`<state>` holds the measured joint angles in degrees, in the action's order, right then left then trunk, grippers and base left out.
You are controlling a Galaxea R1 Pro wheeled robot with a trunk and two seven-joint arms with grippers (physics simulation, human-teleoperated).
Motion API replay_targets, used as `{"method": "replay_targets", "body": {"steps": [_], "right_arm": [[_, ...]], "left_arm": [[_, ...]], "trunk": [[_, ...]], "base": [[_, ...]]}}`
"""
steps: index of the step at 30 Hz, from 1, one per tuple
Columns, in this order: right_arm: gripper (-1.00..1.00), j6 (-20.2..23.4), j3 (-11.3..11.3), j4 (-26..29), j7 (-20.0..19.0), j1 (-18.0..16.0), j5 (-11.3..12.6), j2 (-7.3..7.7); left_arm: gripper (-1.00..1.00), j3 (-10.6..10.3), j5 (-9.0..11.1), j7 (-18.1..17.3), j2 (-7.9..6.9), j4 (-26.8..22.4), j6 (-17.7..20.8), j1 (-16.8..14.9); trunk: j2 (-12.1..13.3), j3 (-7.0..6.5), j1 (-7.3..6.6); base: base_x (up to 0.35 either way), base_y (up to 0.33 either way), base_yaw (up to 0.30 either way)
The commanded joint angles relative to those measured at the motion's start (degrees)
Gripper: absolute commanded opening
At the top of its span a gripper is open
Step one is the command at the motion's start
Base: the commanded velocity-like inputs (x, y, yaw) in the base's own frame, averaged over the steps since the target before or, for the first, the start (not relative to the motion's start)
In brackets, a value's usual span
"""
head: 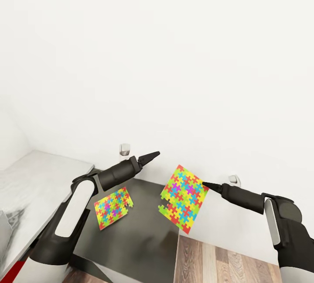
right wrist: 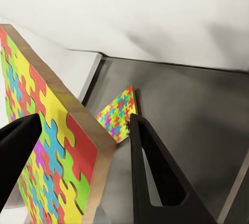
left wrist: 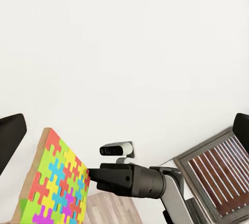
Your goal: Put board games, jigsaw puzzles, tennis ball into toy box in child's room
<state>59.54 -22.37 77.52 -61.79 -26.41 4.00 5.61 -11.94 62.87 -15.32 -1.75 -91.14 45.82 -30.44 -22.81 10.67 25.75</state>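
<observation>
In the head view we see our right gripper (head: 204, 184) clamped on the edge of a flat box covered in a yellow, blue, pink and green puzzle-piece pattern (head: 185, 198), held tilted in the air above the dark grey cabinet section (head: 144, 226) of the table. A second puzzle-patterned flat box (head: 112, 207) lies on that dark top, just beside our left forearm. Our left gripper (head: 150, 157) is raised clear of the table and points toward the white wall (head: 174, 56); its fingers look drawn together from here. The pale grey-white desk top (head: 30, 182) joins the cabinet at the left, and wood-plank floor (head: 218, 261) shows below.

In the left wrist view, the left gripper's dark fingertips (left wrist: 11, 138) sit at opposite edges of the picture, spread wide with nothing between them. Beyond them the held puzzle box (left wrist: 54, 182) is gripped by the right arm (left wrist: 129, 180).

In the right wrist view, the two black fingers (right wrist: 150, 177) close on the thick tan edge of the held box (right wrist: 46, 151). The other puzzle box (right wrist: 120, 114) lies flat on the dark surface (right wrist: 192, 115) beyond.
</observation>
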Motion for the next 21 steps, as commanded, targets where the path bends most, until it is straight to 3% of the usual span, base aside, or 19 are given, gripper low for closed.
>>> {"method": "replay_targets", "body": {"steps": [1,21], "right_arm": [[-1.0,0.46,-0.03,0.0,0.09,-0.05,0.3,0.0],[-1.0,0.46,-0.04,0.23,0.01,-0.05,0.31,0.23]], "left_arm": [[1.0,-0.02,-0.02,-0.13,-0.03,0.0,0.14,-0.06],[1.0,-0.09,-0.04,1.05,0.64,0.0,0.14,-0.06]], "trunk": [[-0.11,0.02,0.04],[-0.11,-1.89,0.04]], "base": [[0.0,0.0,0.0],[0.0,0.0,0.0]]}}
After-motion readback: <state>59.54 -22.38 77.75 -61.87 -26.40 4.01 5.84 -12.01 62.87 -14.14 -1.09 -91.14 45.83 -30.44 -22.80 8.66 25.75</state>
